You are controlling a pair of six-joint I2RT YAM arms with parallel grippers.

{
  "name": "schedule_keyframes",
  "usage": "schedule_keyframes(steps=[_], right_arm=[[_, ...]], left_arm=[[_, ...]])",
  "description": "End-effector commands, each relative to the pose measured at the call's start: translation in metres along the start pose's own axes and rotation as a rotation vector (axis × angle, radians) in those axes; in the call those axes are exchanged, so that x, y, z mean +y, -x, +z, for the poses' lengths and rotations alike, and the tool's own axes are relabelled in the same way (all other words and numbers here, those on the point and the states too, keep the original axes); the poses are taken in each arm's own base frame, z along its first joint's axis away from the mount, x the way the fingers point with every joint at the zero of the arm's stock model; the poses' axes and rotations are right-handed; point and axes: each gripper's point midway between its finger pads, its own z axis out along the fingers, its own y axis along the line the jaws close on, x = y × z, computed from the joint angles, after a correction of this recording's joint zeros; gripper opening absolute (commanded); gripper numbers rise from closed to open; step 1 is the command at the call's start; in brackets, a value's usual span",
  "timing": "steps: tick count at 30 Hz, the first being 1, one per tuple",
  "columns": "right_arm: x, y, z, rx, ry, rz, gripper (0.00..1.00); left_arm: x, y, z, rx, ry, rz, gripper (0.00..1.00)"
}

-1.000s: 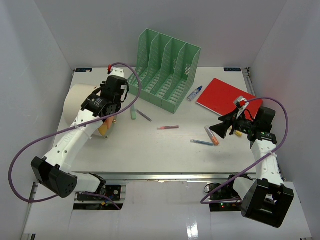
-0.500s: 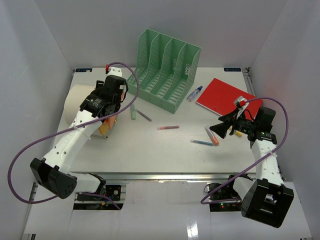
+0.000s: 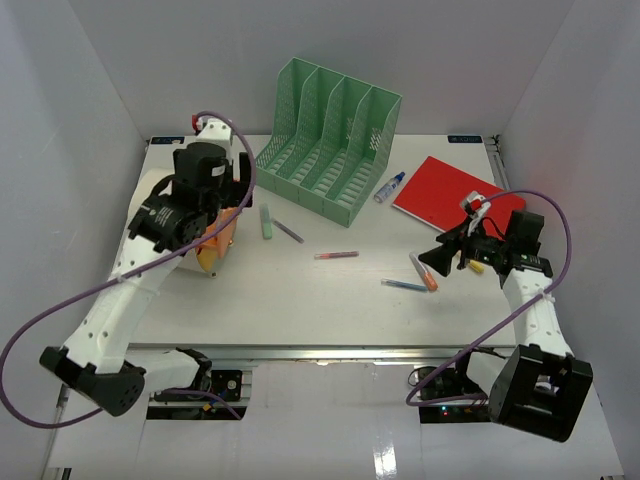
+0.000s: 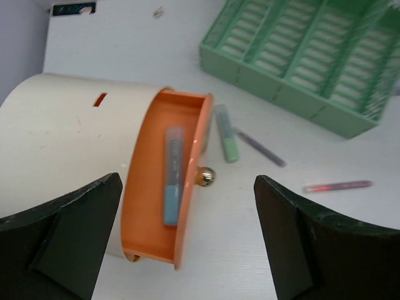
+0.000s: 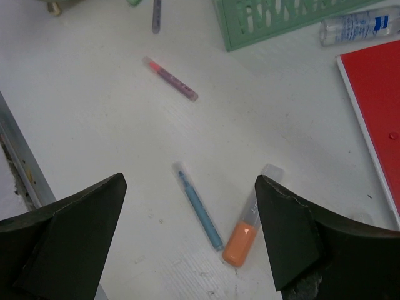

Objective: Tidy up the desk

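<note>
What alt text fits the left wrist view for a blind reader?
An orange drawer stands open from a cream box, with a blue marker lying inside. The left claw hangs open above it; a green highlighter, a purple pen and a green file rack lie beyond on the desk.

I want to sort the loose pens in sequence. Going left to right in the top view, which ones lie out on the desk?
green marker → purple pen → red pen → blue pen → orange marker
</note>
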Motion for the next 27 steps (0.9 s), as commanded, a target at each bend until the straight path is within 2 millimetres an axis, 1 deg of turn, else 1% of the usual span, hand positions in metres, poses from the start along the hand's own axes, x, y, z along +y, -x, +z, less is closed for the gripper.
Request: schedule_keyframes(steps=[1,2,4,5,7,9,11,12,16,20,22,23,26,27], right_arm=[[-0.023,-0.004,0.005,0.155,-0.083,-0.110,0.90],[-0.031,-0.005,0.007,0.192,-0.123,-0.121,0.90],[-0.043,-0.002,0.017,0.261,-0.219,-0.141,0.90],[-0.046,-0.007,0.022,0.303,-0.263,-0.138,0.91],[-0.061,-0.018,0.027,0.389,-0.389,-0.142,0.91],[-0.064,-0.033,0.037,0.447,-0.449,-0.121,0.91],[-0.068,-0.052,0.045,0.513,-0.511,-0.080,0.90],[-0.070,-0.057,0.047,0.527,-0.522,-0.067,0.90],[-0.076,-0.083,0.053,0.599,-0.534,0.005,0.92],[-0.075,-0.096,0.056,0.630,-0.521,0.035,0.99],[-0.076,-0.103,0.056,0.651,-0.523,0.042,1.00],[-0.076,-0.105,0.055,0.657,-0.523,0.044,0.96],[-0.074,-0.114,0.058,0.670,-0.501,0.058,0.88],[-0.073,-0.116,0.059,0.673,-0.494,0.063,0.84]], left_arm=[[-0.015,0.054,-0.072,-0.232,-0.283,-0.156,0.98],[-0.021,0.054,-0.078,-0.240,-0.328,-0.171,0.98],[-0.039,0.052,-0.093,-0.249,-0.458,-0.211,0.98],[-0.046,0.048,-0.099,-0.246,-0.510,-0.232,0.98],[-0.058,0.030,-0.104,-0.220,-0.589,-0.255,0.98],[-0.075,0.018,-0.113,-0.192,-0.700,-0.277,0.98],[-0.089,0.004,-0.120,-0.150,-0.790,-0.310,0.98],[-0.094,-0.008,-0.116,-0.118,-0.804,-0.313,0.98],[-0.097,-0.027,-0.118,-0.084,-0.834,-0.331,0.98],[-0.094,-0.038,-0.121,-0.082,-0.832,-0.343,0.98],[-0.092,-0.042,-0.122,-0.082,-0.830,-0.347,0.98],[-0.092,-0.043,-0.123,-0.080,-0.830,-0.350,0.98],[-0.091,-0.050,-0.124,-0.075,-0.832,-0.359,0.98],[-0.091,-0.051,-0.124,-0.072,-0.830,-0.362,0.98]])
